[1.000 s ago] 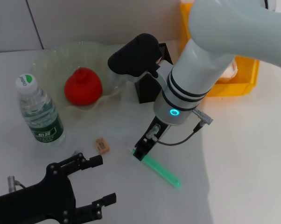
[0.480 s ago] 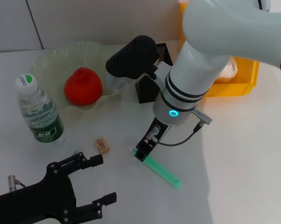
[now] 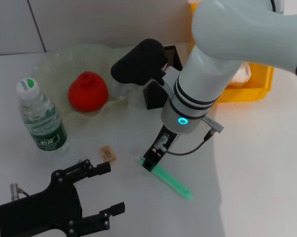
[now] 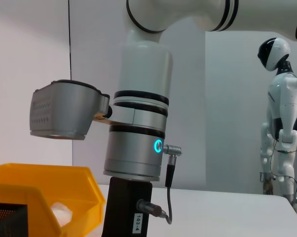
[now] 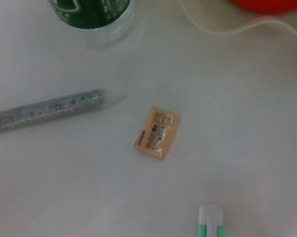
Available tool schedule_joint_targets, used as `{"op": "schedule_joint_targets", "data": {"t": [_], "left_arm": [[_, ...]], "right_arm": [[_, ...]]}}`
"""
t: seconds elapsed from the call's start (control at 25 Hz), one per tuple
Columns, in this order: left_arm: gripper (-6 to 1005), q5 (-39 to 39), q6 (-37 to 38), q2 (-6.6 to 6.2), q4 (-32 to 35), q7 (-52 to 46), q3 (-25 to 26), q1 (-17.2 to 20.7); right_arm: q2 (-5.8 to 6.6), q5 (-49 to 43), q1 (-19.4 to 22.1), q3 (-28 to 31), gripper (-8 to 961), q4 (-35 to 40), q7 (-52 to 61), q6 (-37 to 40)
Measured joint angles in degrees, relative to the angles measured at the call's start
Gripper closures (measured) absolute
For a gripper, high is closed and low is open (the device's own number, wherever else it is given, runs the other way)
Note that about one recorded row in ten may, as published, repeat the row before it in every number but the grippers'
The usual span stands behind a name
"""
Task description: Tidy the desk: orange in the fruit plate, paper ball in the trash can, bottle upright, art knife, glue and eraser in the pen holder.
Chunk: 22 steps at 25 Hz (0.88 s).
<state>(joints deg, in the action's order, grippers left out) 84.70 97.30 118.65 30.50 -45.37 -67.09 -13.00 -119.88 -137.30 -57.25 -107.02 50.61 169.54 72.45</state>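
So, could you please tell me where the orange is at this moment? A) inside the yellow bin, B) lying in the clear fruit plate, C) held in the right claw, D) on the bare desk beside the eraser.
B: the orange sits in the clear fruit plate, away from both claws.
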Motion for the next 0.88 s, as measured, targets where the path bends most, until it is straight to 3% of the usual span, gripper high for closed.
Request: {"op": "schedule_joint_targets", "data": {"t": [0.88], "left_arm": [[226,0.0,0.0,0.0,0.0,-0.3,-0.5,-0.2]], "right_arm": [[0.0,-2.7,0.5,1.2,471,0.6,0.1,1.8]]}}
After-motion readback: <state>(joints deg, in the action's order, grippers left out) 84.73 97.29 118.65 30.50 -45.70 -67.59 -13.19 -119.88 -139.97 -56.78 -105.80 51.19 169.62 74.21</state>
